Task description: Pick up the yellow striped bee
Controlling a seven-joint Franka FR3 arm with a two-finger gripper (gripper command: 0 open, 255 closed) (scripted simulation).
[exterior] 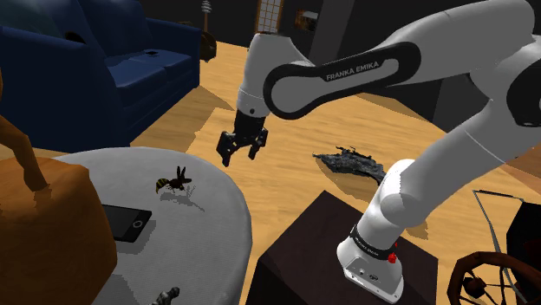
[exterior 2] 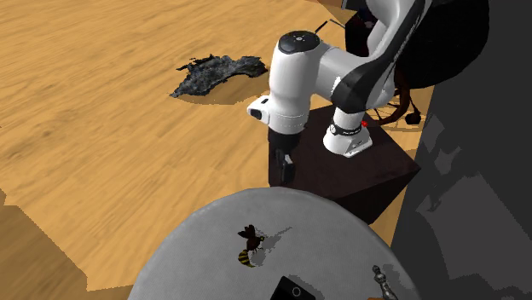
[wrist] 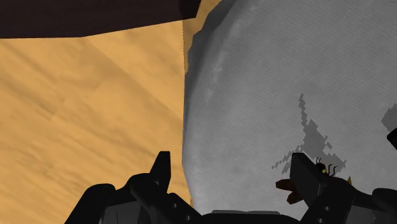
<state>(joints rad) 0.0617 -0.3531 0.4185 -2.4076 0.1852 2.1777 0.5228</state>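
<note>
- Floor [exterior: 286, 182]: tan wood planks, matt, spread beneath the claw.
- Sofa [exterior: 104, 69]: dark blue, cushioned, well apart from the claw.
- Table [exterior: 217, 225]: round, with a mottled grey top and a rounded rim. Its edge lies under the claw.
- Stand [exterior 2: 384, 175]: dark box, near the claw.
- Lump [exterior: 351, 162]: black, jagged, low on the floor, well apart from the claw.
- Slab [exterior: 126, 223]: black, flat, rectangular, on the table beyond the bee.
- Claw [exterior: 241, 158]: all black. Its two fingers are spread with nothing between them, and it hangs above the table rim.
- Bee [exterior: 173, 182]: yellow-and-dark banded abdomen, dark wings and legs. It stands on the tabletop, lower than the claw and off to one side. In the wrist view it is partly hidden behind one finger, outside the gap.
</note>
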